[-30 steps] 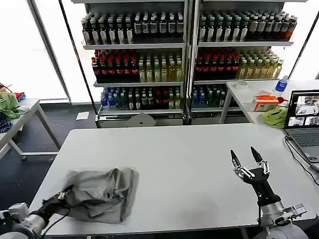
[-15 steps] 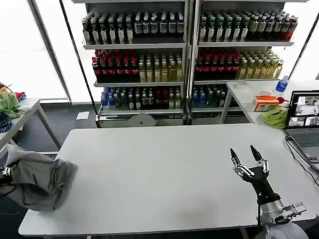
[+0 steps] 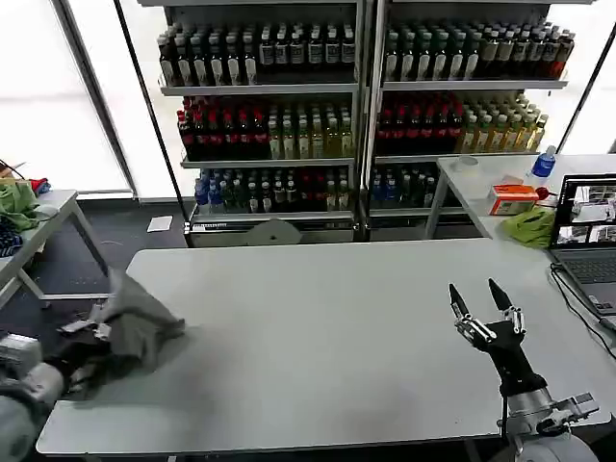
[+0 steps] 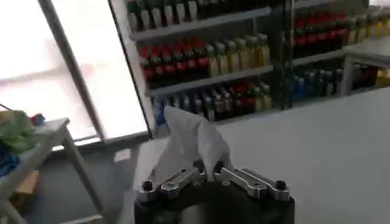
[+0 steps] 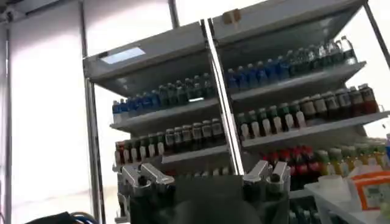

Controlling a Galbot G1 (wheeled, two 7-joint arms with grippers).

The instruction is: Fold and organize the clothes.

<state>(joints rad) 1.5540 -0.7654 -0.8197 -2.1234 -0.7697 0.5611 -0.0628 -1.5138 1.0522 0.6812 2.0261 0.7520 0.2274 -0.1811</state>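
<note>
Since half a second ago the grey shirt (image 3: 135,327) has been lifted over the white table (image 3: 337,327), bunched at its left edge, pinched in the left gripper (image 3: 91,337), while the right gripper (image 3: 486,308), fingers spread, waits far across near the laptop (image 3: 589,236).

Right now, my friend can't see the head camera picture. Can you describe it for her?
The left gripper is shut on a bunched grey shirt at the white table's left edge. The right gripper is open, pointing up. Shelves of bottles stand behind.
</note>
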